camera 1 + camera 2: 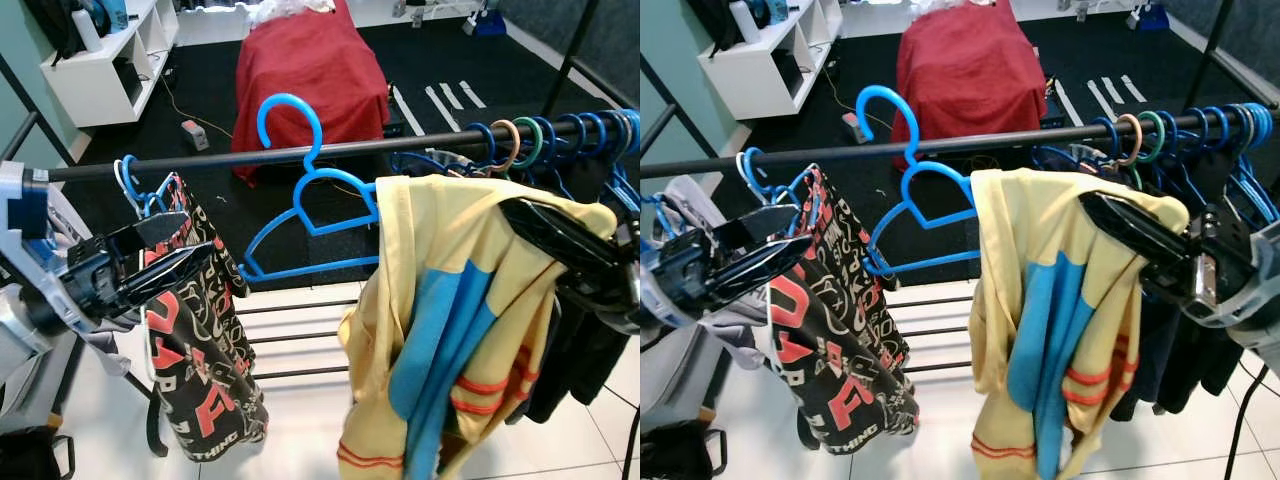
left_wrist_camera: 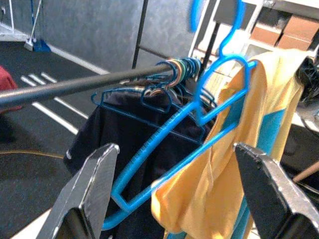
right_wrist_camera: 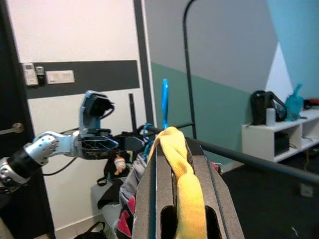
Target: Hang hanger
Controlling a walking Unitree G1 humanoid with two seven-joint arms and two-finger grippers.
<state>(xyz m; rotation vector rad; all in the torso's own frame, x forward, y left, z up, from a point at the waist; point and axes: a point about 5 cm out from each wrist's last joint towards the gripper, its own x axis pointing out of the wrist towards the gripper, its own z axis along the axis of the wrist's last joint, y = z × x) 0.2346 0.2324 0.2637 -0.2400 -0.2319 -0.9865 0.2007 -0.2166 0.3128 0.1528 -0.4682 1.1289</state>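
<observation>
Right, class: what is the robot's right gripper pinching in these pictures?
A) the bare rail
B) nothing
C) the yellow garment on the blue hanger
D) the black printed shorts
C: the right gripper is shut on the shoulder of the yellow garment, and yellow cloth is bunched between its fingers in the right wrist view.

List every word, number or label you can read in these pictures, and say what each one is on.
"THING": white letters along the bottom hem of the black printed garment hanging at the left of the rail.
The big red and white letters higher on that garment are broken up by folds; an "A" and an "R" show, no whole word.
Wall panels by the door: too small to read.
</observation>
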